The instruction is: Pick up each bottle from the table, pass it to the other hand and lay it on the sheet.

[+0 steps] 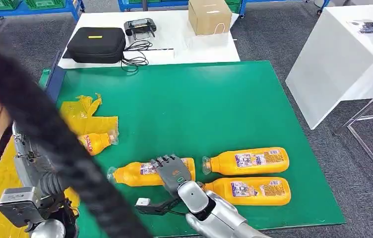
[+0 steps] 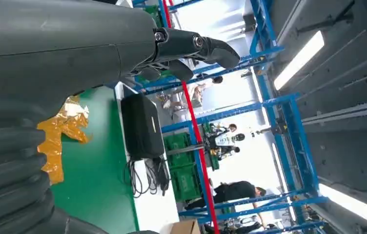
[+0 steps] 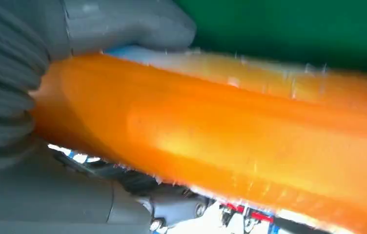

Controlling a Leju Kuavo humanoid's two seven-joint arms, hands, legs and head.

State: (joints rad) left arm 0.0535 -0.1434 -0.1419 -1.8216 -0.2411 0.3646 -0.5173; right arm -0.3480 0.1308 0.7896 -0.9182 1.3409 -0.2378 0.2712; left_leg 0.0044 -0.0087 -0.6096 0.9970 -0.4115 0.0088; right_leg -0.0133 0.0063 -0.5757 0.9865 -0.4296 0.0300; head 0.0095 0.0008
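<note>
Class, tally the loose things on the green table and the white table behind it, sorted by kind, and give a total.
Orange plastic bottles: 4, one under the right hand
Yellow crumpled sheet: 1
Black zipped case: 1
Brown cardboard box: 1
Black remote controller: 1
Total: 8

Head view high above green mat (image 1: 199,109) (wrist views close, turned).

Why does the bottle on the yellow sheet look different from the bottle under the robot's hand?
The bottle on the yellow sheet lies on crinkly yellow plastic; the bottle under the right hand lies on the green mat. The right hand wraps the second bottle; nothing touches the first. A dark cable hides part of the first, while the hand hides part of the second. Both are orange, labelled and lying on their sides.
</note>
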